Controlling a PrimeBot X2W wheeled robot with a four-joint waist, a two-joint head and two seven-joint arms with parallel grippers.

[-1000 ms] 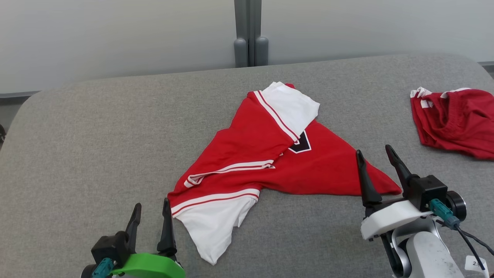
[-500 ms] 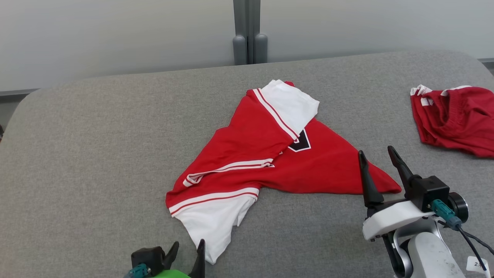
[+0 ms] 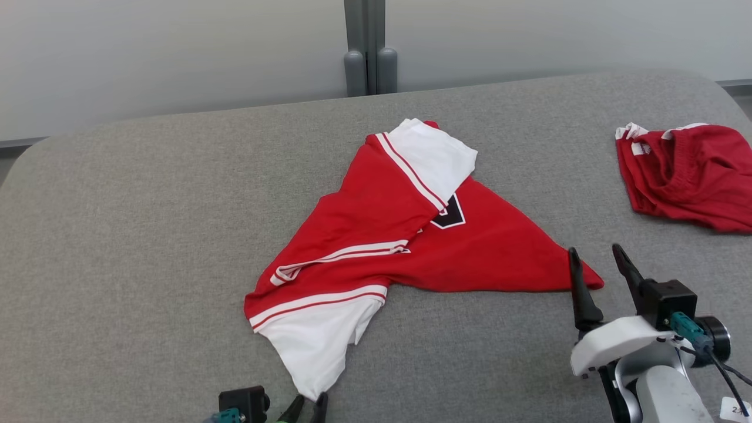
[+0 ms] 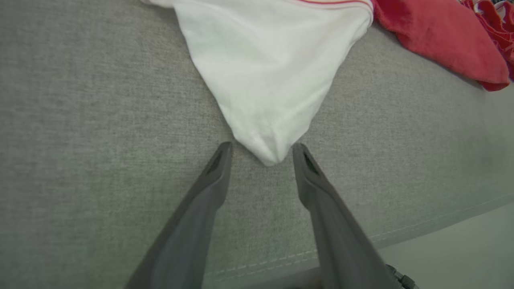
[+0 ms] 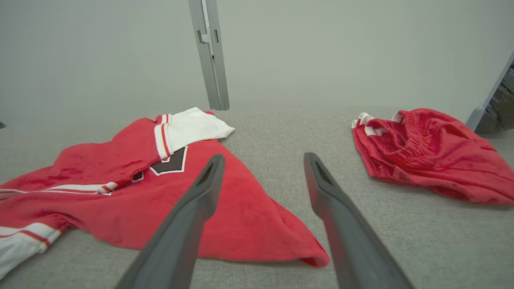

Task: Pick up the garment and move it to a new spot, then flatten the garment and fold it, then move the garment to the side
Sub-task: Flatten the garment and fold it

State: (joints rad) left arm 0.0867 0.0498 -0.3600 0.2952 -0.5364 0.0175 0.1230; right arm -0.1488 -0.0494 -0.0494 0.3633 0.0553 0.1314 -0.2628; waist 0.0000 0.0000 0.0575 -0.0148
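Observation:
The garment is a red jersey with white sleeves and a black patch, lying crumpled in the middle of the grey padded table. Its white sleeve tip points toward the table's near edge. My left gripper sits at that tip. In the left wrist view, the left gripper has its fingers apart on either side of the white point, not clamped on it. My right gripper stands open just beside the garment's red right corner. In its own wrist view, the right gripper holds nothing.
A second red garment with white trim lies bunched at the table's far right. A grey post rises behind the table against a pale wall. The table's front seam and edge run close under my left fingers.
My left gripper has moved right and nearer, from beside the white sleeve to straddling its tip, and its jaws have narrowed. The right gripper has sunk slightly. The head camera has shifted a little.

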